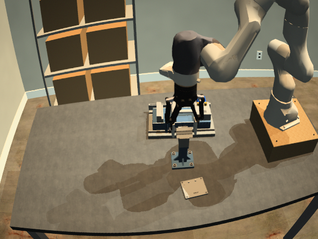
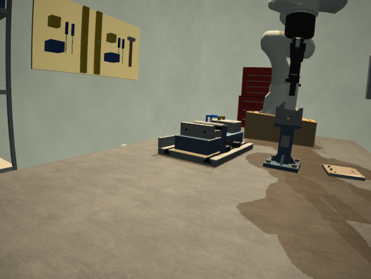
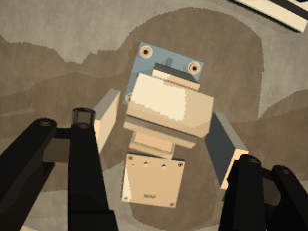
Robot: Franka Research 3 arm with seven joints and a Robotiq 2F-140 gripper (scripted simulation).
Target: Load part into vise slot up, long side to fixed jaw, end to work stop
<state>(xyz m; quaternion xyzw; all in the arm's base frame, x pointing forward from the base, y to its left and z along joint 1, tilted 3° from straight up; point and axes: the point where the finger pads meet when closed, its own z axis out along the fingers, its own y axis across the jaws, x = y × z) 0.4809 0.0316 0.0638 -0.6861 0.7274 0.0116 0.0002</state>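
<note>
The part, a beige block [image 1: 184,133] [image 3: 170,101], lies across the V-block [image 1: 183,142] [image 2: 297,118] [image 3: 152,142] on its blue post. A dark line runs along its lower edge in the wrist view; I cannot tell for sure whether this is the slot. My gripper [image 1: 184,128] [image 2: 291,100] [image 3: 163,116] points down over it, open partway, one finger beyond each end of the block, with gaps visible on both sides. The vise [image 1: 156,125] [image 2: 194,145] stands open behind the V-block; my fingers partly hide it in the top view.
The infeed plate [image 1: 194,188] [image 2: 344,171] [image 3: 152,188] lies in front of the post and carries no block. The post's bolted foot [image 1: 182,165] [image 2: 282,166] stands between plate and vise. The arm's wooden base [image 1: 285,131] [image 2: 279,132] is at the right in the top view.
</note>
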